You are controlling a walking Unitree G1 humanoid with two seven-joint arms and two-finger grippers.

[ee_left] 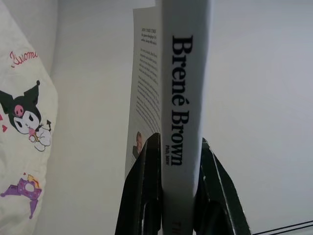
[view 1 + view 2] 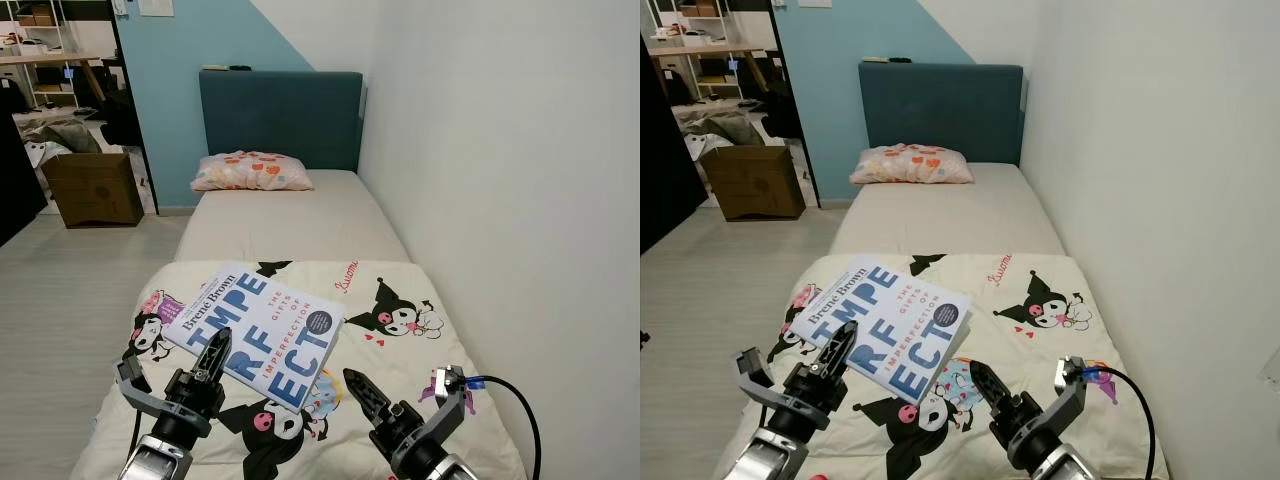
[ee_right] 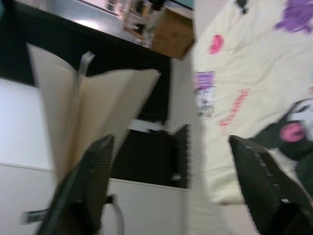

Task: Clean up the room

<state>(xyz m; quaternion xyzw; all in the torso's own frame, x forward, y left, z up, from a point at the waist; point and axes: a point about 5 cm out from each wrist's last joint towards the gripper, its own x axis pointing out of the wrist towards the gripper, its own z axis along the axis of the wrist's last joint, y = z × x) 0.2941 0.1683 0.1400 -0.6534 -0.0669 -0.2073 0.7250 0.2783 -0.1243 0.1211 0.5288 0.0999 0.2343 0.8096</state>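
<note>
The left gripper (image 2: 212, 352) is clamped on the book's (image 2: 262, 333) spine above the bed's (image 2: 290, 215) foot end, the right gripper (image 2: 985, 385) spread empty — setting it back down flat on the bed looks next.

A home bedroom: a bed (image 2: 300, 215) with teal headboard (image 2: 280, 118), pillow (image 2: 252, 171) and cartoon blanket (image 2: 400, 340).

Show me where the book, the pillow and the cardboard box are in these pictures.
book (image 2: 262, 333), left eye view, middle of its white front cover.
pillow (image 2: 251, 171), left eye view, centre of its patterned top.
cardboard box (image 2: 95, 189), left eye view, its front wall.
</note>
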